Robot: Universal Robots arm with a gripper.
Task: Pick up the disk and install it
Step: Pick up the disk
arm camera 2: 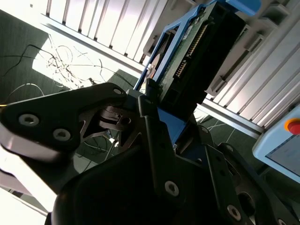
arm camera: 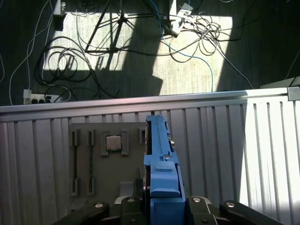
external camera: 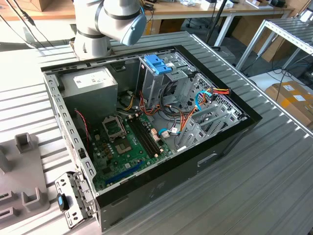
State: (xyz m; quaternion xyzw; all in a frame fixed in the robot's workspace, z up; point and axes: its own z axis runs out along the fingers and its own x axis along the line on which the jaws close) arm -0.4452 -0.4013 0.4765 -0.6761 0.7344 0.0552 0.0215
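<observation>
My gripper (arm camera 2: 174, 127) is shut on the disk (arm camera 2: 197, 61), a flat drive seen edge-on with its connector row and a blue side rail showing. In the first wrist view the disk (arm camera: 159, 154) stands upright out of the gripper (arm camera: 161, 202), blue rail toward the camera. It hangs above the ribbed metal table (arm camera: 220, 150), apart from it. In the exterior view the open computer case (external camera: 230, 132) lies on the table, with my arm (external camera: 112, 22) behind its far end.
Inside the case are a grey power supply box (external camera: 93, 83), the motherboard (external camera: 127, 142), loose cables (external camera: 186, 122) and a blue bracket (external camera: 157, 63) atop the drive cage. A grey fixture plate (arm camera: 86, 159) holding a chip (arm camera: 113, 142) lies below the disk. Cables cover the floor (arm camera: 117, 56).
</observation>
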